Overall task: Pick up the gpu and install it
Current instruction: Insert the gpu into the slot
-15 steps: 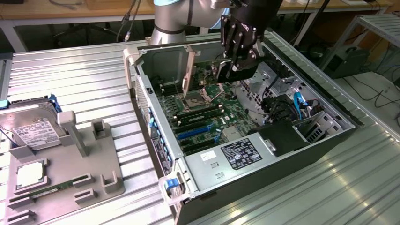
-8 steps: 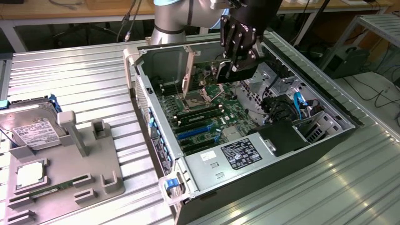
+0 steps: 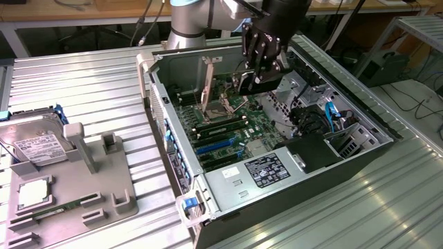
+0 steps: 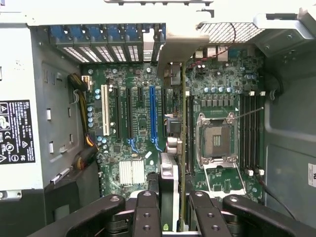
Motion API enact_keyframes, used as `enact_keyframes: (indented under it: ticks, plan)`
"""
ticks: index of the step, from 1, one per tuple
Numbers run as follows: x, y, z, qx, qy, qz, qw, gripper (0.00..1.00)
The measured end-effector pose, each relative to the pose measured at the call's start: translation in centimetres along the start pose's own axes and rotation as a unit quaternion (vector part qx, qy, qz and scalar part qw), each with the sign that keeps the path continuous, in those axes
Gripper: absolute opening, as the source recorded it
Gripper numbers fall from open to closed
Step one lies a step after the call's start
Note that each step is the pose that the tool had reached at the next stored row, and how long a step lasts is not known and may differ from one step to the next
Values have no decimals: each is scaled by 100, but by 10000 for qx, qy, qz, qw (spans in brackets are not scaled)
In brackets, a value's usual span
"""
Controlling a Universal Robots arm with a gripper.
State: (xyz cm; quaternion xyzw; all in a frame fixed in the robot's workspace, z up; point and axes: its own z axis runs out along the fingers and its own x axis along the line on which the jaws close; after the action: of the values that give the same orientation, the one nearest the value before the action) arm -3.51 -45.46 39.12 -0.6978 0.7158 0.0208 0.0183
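My gripper (image 3: 258, 71) hangs inside the open computer case (image 3: 207, 199), over the far part of the motherboard (image 3: 229, 129). It is shut on the gpu (image 3: 263, 85), a dark block under the fingers. In the wrist view the gpu (image 4: 183, 148) shows edge-on as a thin green line running away from the gripper (image 4: 173, 210). Its silver end bracket (image 4: 174, 54) reaches the case's rear wall. The black fingers (image 4: 146, 210) clamp the card from both sides. The card stands between the blue slot (image 4: 152, 113) and the CPU socket (image 4: 217, 140). Whether it touches a slot I cannot tell.
A power supply with a black label (image 3: 266, 168) fills the case's near end, and cables with a blue one (image 3: 331, 115) lie on the exterior view's right. On the left, a grey fixture (image 3: 104, 181) carries a hard drive (image 3: 35, 145) and a RAM stick (image 3: 52, 211).
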Motion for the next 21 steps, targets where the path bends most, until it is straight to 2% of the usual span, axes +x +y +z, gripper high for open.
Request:
enact_keyframes:
  ticks: [6, 18, 21]
  plan:
    - [2, 0, 64, -17, 2, -308, 9995, 28]
    - [6, 14, 131, -18, -1, -335, 9994, 28]
    - [7, 42, 161, -18, 0, -333, 9994, 28]
